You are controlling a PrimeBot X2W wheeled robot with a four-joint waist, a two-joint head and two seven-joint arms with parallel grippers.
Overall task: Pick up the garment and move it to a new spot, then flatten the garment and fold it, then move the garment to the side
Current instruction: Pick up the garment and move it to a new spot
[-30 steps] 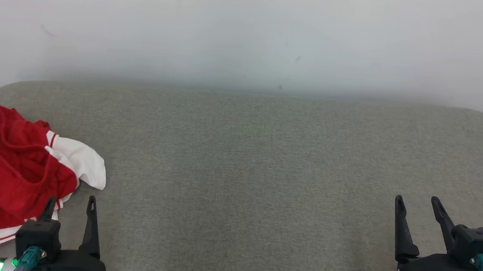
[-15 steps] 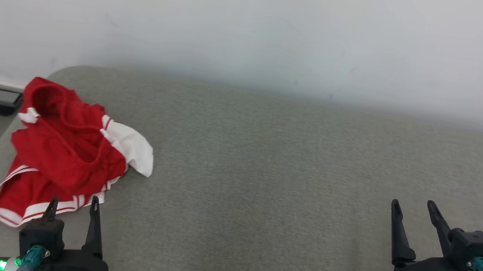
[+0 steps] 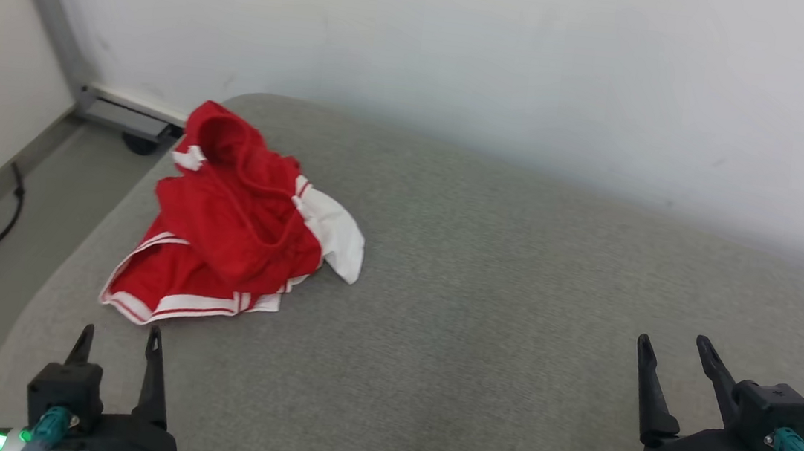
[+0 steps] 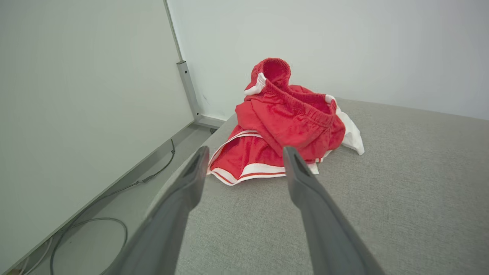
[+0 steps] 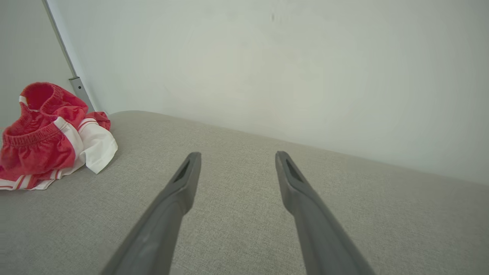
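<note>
At the far left corner of the grey fabric-topped desk (image 3: 513, 304): a crumpled red-and-white garment (image 3: 229, 237), not yet picked up.
The pick-up looks to be the step in hand. The left pincer (image 3: 119, 334) hovers near the striped hem, wide and empty, and the right pincer (image 3: 673, 342) is well apart, also wide and empty. Next, the left arm likely must reach forward and close on a raised fold. The garment's long axis runs roughly away from the robot, hem nearest, elastic waistband farthest and standing up.
</note>
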